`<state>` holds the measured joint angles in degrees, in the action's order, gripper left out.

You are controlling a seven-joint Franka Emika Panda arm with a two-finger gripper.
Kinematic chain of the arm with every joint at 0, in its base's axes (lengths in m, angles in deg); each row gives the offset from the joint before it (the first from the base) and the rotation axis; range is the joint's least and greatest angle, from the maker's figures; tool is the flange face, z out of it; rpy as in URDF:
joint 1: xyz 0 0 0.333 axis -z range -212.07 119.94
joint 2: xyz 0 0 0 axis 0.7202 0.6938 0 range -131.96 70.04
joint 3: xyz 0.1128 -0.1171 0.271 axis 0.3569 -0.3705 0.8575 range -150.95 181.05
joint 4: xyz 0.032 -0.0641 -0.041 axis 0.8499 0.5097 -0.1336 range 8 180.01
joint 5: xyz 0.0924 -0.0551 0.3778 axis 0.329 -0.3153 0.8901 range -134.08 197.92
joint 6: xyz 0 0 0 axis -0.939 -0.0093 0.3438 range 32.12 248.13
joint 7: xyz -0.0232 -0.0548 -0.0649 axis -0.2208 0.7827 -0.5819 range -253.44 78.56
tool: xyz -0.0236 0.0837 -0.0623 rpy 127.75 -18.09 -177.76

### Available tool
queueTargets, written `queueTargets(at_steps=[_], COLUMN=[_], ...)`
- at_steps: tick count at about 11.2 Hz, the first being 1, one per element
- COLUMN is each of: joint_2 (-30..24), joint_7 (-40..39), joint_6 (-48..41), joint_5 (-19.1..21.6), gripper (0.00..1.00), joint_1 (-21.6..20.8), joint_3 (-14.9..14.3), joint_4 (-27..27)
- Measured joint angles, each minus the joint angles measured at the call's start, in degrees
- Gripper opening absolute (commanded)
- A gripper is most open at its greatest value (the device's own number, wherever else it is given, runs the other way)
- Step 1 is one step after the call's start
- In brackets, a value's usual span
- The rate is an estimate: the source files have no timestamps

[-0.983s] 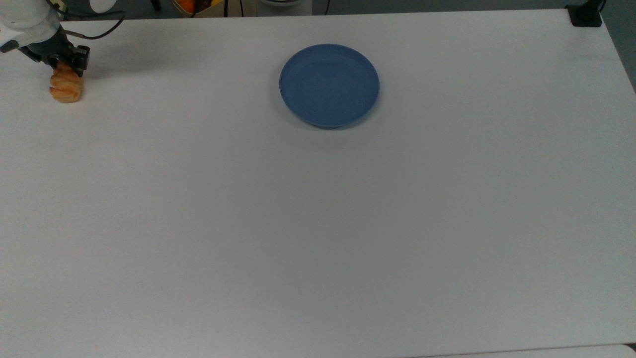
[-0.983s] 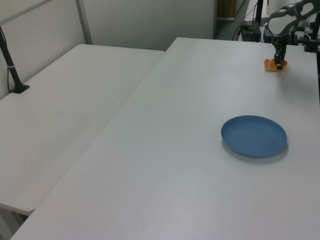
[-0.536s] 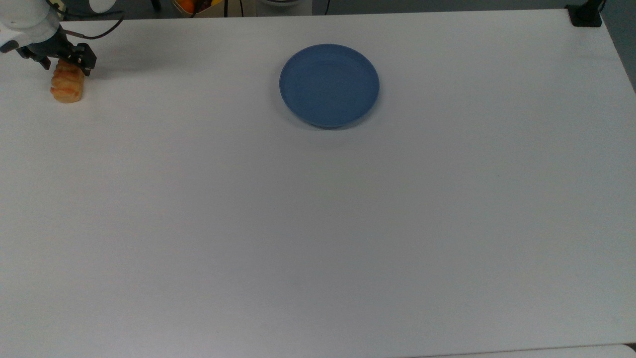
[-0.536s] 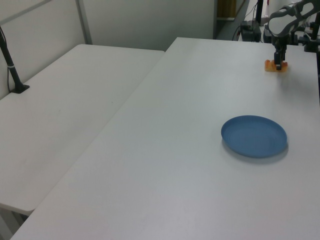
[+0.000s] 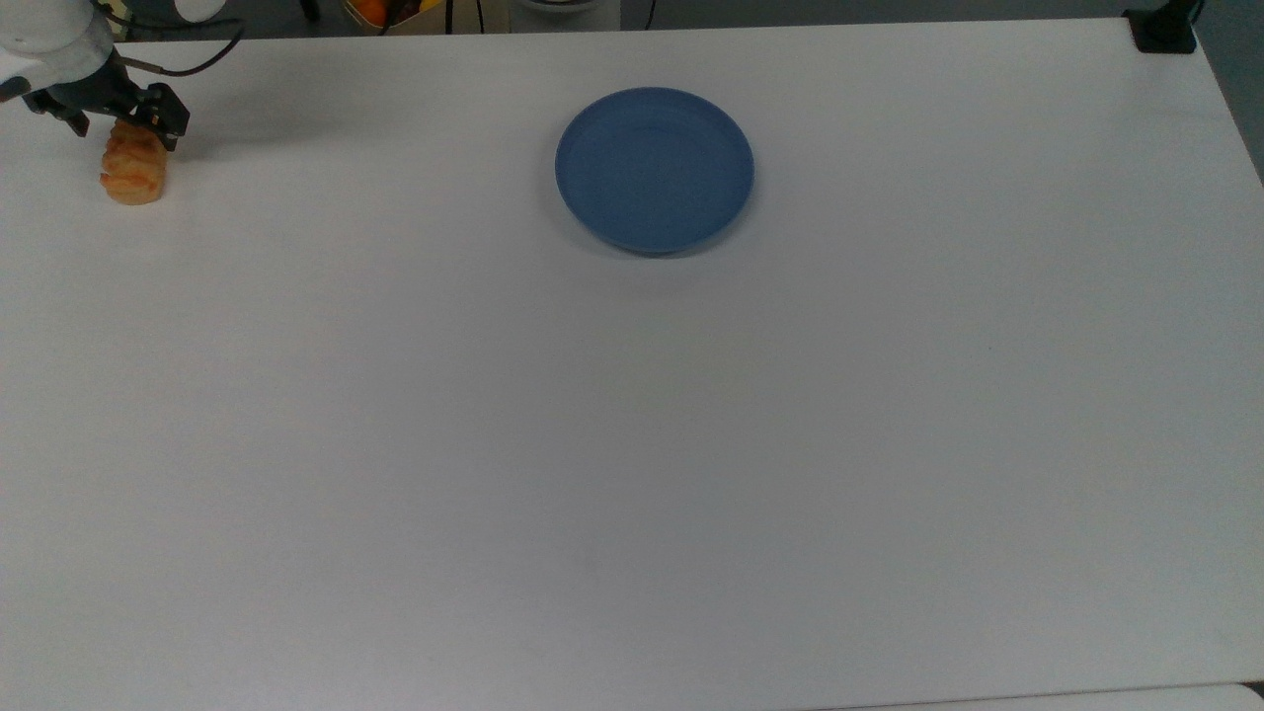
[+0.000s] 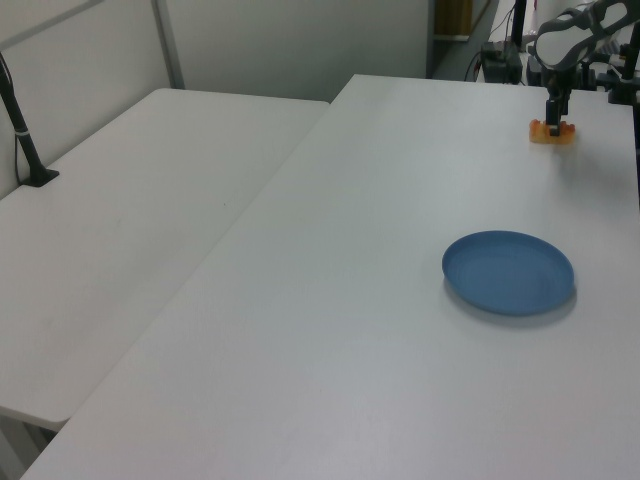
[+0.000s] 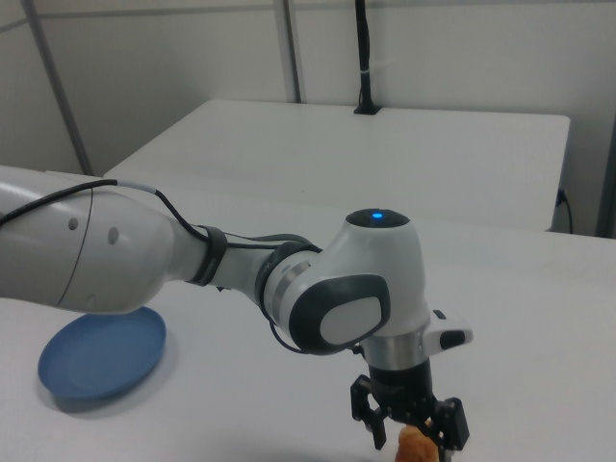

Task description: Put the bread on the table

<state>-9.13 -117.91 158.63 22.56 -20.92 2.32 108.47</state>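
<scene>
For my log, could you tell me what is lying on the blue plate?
Nothing: the plate is bare. The bread lies on the table at the top view's far left, under the gripper.

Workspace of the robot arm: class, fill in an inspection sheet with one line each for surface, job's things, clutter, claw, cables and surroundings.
Surface: the table is white and plain.
Job's things: the bread lies on the table near the top view's far left corner, well apart from the blue plate.
Clutter: nothing seen on the table besides the plate, which holds nothing.
Claw: the claw is open, fingers astride the bread's upper end, not clamping it.
Cables: a black cable runs from the arm over the table's far edge in the top view.
Surroundings: a second white table stands alongside; a black post stands on it.
</scene>
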Motion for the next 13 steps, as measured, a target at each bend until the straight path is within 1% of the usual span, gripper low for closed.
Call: queueTargets(at_steps=[2, 5, 6, 9, 12, 13], joint_2=[-1.3, -4.7, -5.7, -9.4, -15.0, -16.6], joint_7=[1.3, 5.2, 6.6, 10.3, 15.8, 18.5], joint_6=[-2.0, -6.4, -8.5, -13.7, -19.3, -20.8], joint_5=[0.1, 0.1, 0.7, 6.3, 7.6, 7.7], gripper=[1.00, 1.00, 1.00, 1.00, 1.00, 1.00], joint_1=[-0.8, -4.7, -6.6, -13.8, -20.5, -23.4], joint_3=[0.2, 0.6, 0.7, 0.8, 0.9, 0.9], joint_4=[-0.5, -1.5, -2.3, -4.6, -5.0, -5.0])
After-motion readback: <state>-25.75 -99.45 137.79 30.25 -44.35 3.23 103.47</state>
